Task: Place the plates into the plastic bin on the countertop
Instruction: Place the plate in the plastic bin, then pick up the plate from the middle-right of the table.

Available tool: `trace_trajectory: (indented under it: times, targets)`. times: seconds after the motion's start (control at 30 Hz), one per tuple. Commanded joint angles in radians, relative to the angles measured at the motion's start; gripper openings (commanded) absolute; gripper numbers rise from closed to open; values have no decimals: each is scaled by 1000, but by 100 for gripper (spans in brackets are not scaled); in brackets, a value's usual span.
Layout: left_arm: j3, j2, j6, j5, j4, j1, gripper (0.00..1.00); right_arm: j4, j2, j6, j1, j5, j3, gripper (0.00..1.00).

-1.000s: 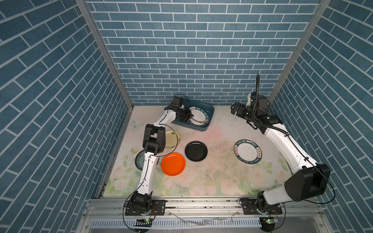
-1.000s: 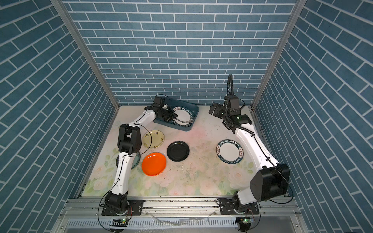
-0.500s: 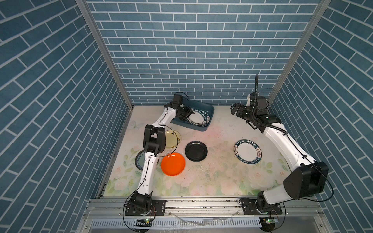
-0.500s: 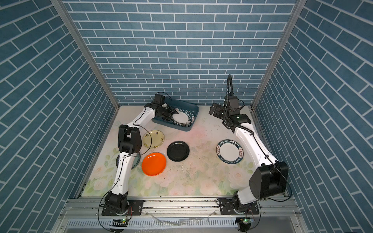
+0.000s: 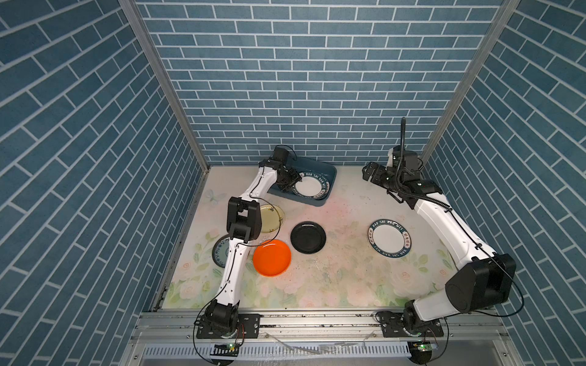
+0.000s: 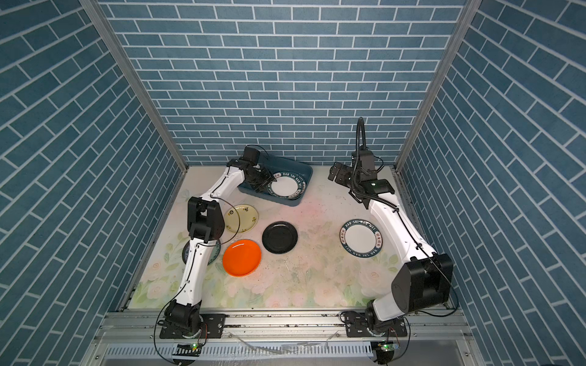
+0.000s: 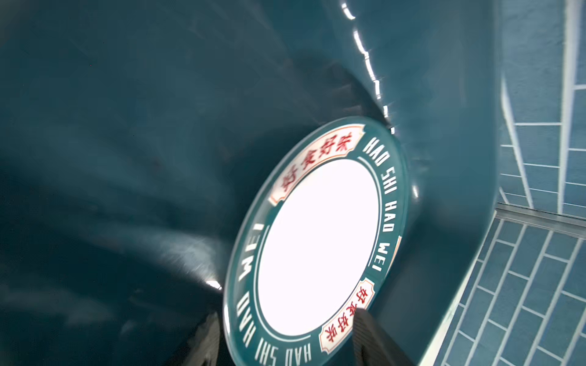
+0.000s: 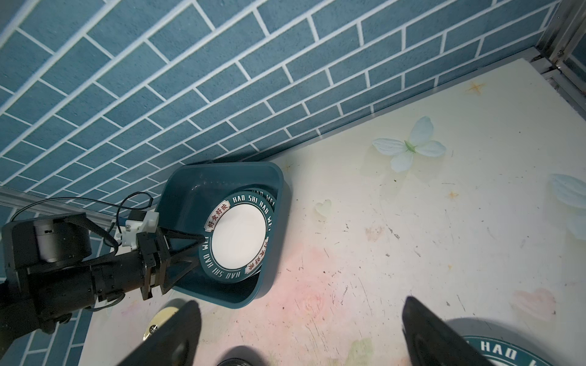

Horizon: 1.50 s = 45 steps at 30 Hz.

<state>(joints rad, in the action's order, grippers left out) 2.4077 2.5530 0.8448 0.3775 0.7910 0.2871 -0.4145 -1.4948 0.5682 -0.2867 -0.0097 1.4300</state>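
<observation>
in a top view the left gripper (image 5: pixel 291 183) reaches into the plastic bin (image 5: pixel 329 167). outside it, on the countertop (image 5: pixel 348 202), lie five plates: lettered (image 5: pixel 389 237), black (image 5: pixel 308 237), orange (image 5: pixel 272 257), yellow (image 5: pixel 273 218), patterned (image 5: pixel 218 254).
left wrist: jaws apart astride the bin plate (image 7: pixel 317 247), seemingly let go.
right wrist: second rim (image 8: pixel 258 190) beneath, so two binned. right gripper (image 8: pixel 299 301) spread, empty. next: lift clear, fetch another.

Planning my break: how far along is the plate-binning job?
Done: two lettered plates lie in the plastic bin. In hand: nothing gripped; the left gripper is open around the rim of the top plate, the right gripper open and empty. Left: five on the countertop: a lettered plate, black plate, orange plate, pale yellow plate, teal patterned plate.
</observation>
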Motion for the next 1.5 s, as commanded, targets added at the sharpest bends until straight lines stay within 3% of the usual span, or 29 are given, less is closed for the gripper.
trace_trajectory:
  times: [0.0, 0.27, 0.47, 0.77, 0.93, 1.17, 1.47]
  targets:
    - [17, 35, 12, -7, -15, 25, 69, -17, 36, -7, 5, 22, 2, 98]
    - [30, 59, 3, 105, -131, 32, 69, -18, 66, 8, 4, 48, -34, 98]
    - [29, 8, -55, 34, -69, 32, 69, -21, 65, 13, 5, 43, -34, 98]
    - [-313, -302, -120, 46, -396, 33, 75, -38, 81, 2, 15, 64, -74, 98]
    - [-407, -409, -150, 84, -415, 54, 78, -46, 110, 22, 49, 81, -129, 98]
    - [-539, -498, -229, 138, -406, 182, 82, -98, 143, 74, 151, 67, -252, 98]
    - [-613, -452, -240, 187, -407, 382, 88, -47, 169, 126, 295, -73, -487, 98]
